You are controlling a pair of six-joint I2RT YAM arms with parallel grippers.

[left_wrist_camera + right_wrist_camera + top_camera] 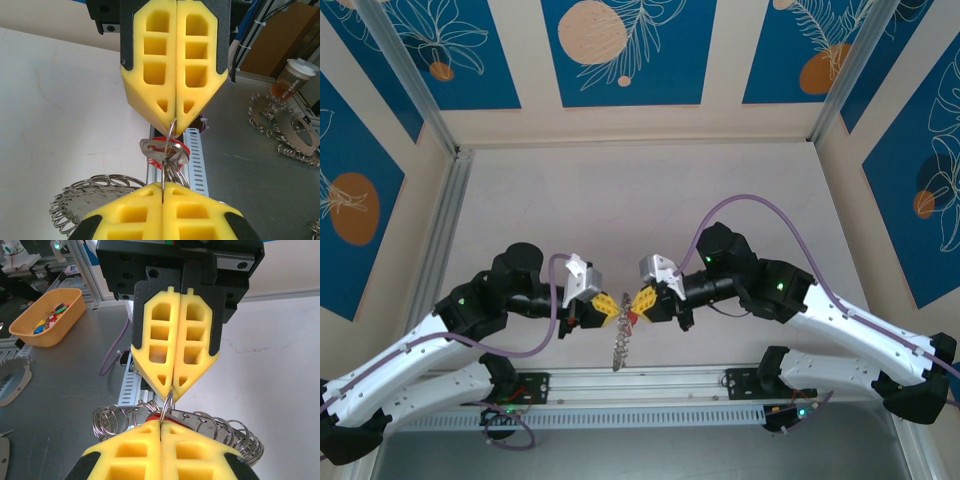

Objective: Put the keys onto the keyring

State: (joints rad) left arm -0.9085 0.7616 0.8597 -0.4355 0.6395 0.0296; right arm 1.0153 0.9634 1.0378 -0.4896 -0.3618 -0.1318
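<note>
Over the near edge of the pale tabletop [620,200], the two arms meet tip to tip. The left fingers [608,306] and the right fingers [643,301] point straight at each other and almost touch. From the left wrist, the left fingers [163,192] are pressed together, with a thin wire of the keyring [170,131] running into their seam. The right fingers [176,112] opposite are also together and pinch the top of the same ring at their tip. The right wrist view agrees: the right fingers [160,427] are shut at the bottom, the left fingers [173,380] are shut above, and the keyring [169,399] is stretched between the two tips. A flat metal plate edged with wire loops hangs from it, dangling down in front of the metal rail [650,380]. One flat key [160,148] lies across the ring just above the left fingers, with a red piece [156,161] right behind it. The looped metal fans out below [210,427]. An orange basket [50,315] sits well apart on the grey bench.
</note>
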